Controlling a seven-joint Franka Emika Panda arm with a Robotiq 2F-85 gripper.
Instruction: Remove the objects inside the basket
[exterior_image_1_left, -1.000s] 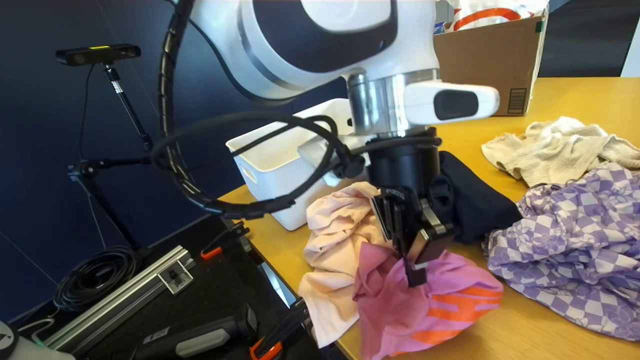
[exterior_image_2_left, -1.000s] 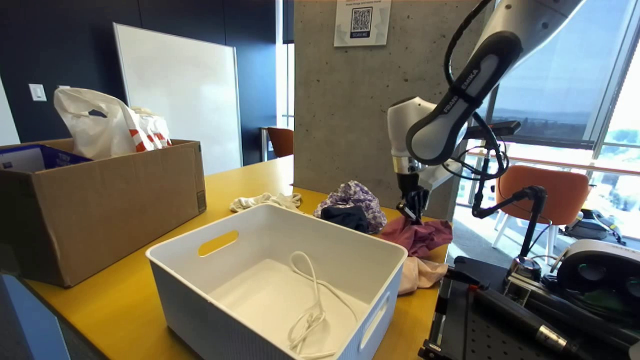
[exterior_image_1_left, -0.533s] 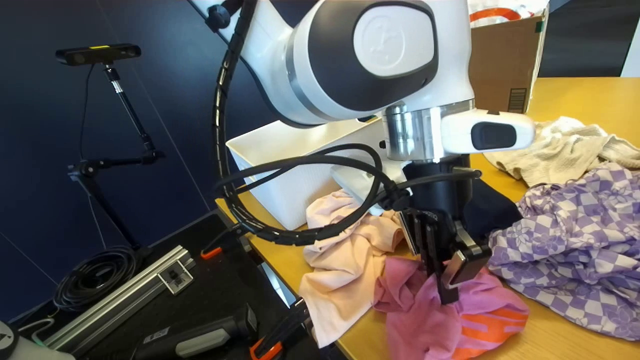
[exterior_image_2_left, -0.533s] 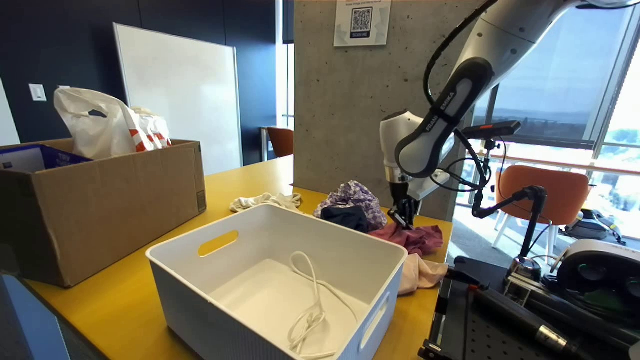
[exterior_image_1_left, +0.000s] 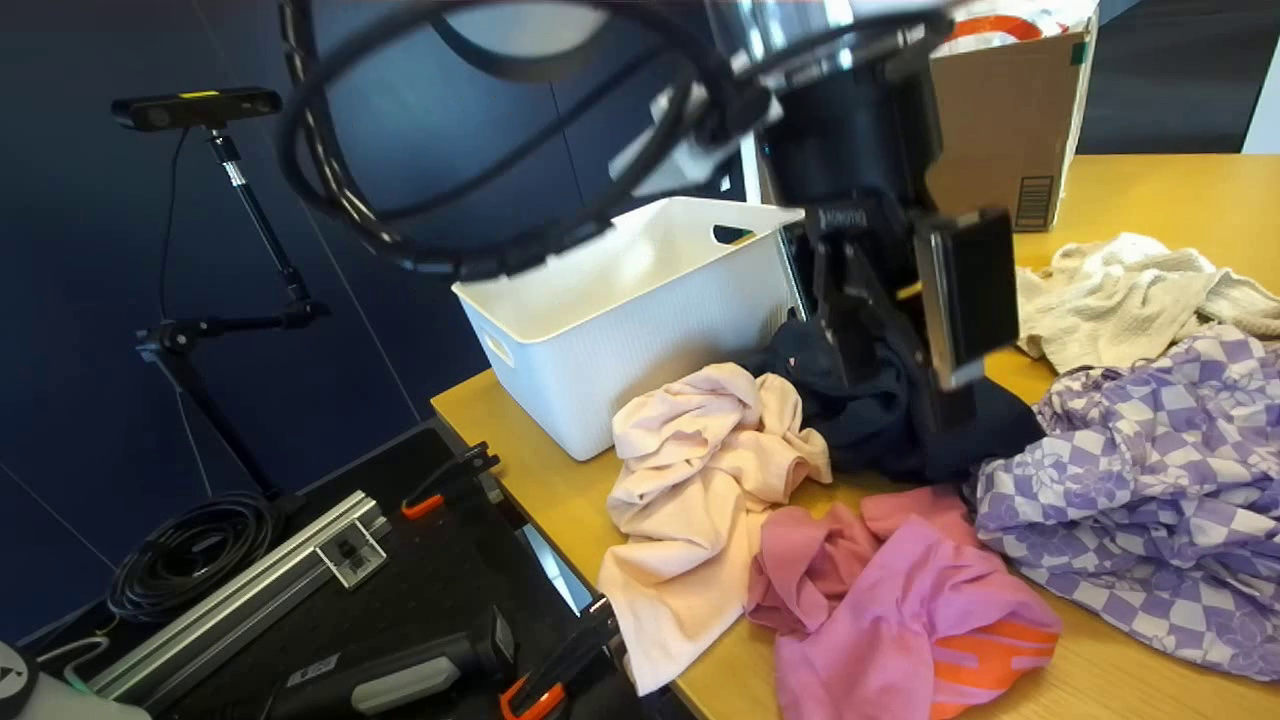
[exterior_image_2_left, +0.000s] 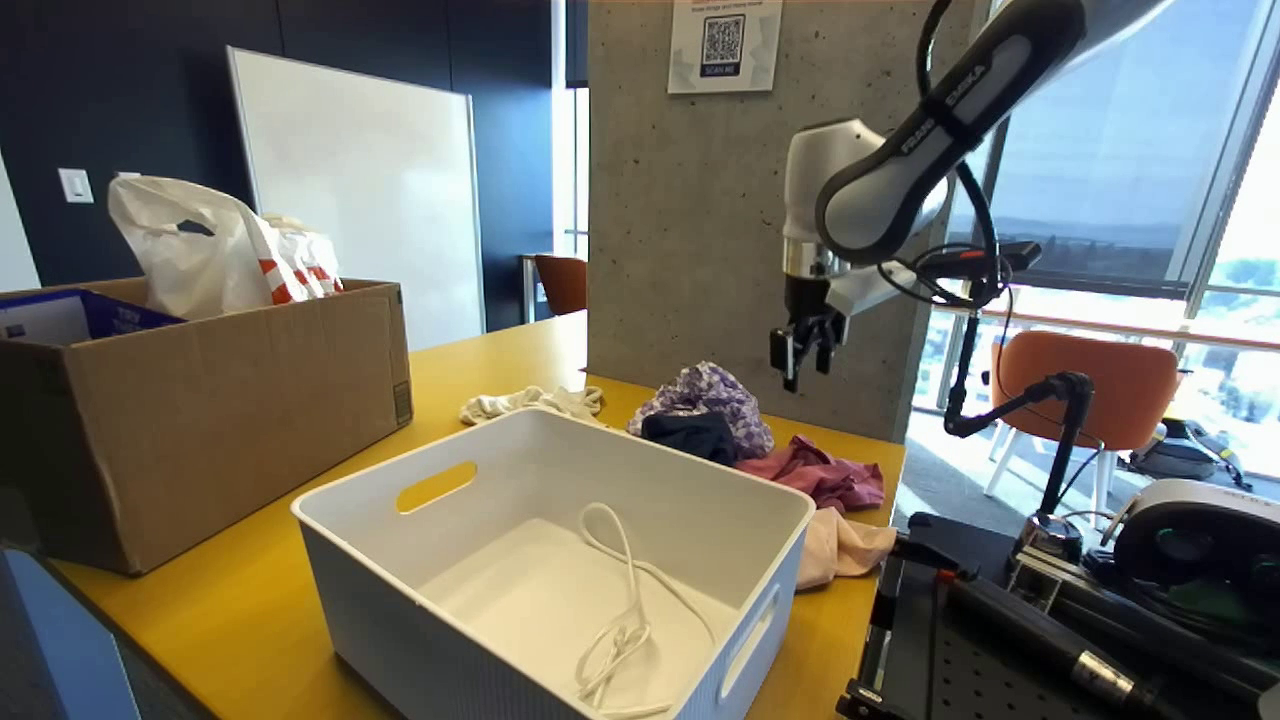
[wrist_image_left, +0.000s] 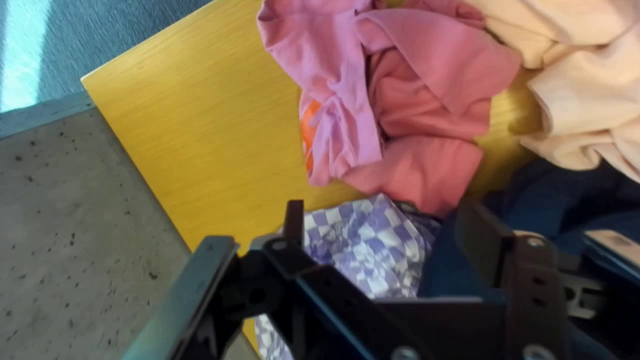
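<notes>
The white basket (exterior_image_2_left: 390, 585) stands on the table in both exterior views, with a white cable (exterior_image_2_left: 628, 632) lying on its floor. Outside it, a pink cloth with orange print (exterior_image_1_left: 900, 600) is crumpled on the table. Beside that lie a peach cloth (exterior_image_1_left: 700, 480), a navy cloth (exterior_image_1_left: 1000, 430), a purple checkered cloth (exterior_image_1_left: 1130, 490) and a cream cloth (exterior_image_1_left: 1120, 300). Above these cloths hangs my gripper (exterior_image_2_left: 807, 372), jaws apart and holding nothing. In the wrist view the gripper (wrist_image_left: 385, 227) frames the checkered and navy cloths below, with the pink cloth (wrist_image_left: 430, 65) farther up.
A cardboard box (exterior_image_2_left: 240, 430) with plastic bags stands on the table beside the basket. Close behind the cloths rises a concrete pillar (exterior_image_2_left: 700, 220). A black cart (exterior_image_1_left: 420, 560) with tools and a camera stand (exterior_image_1_left: 250, 200) adjoins the table edge.
The gripper had been closed on the pink cloth, shifting it across the table toward the checkered one. Now the jaws have opened, the cloth lies released, and the arm has risen above it.
</notes>
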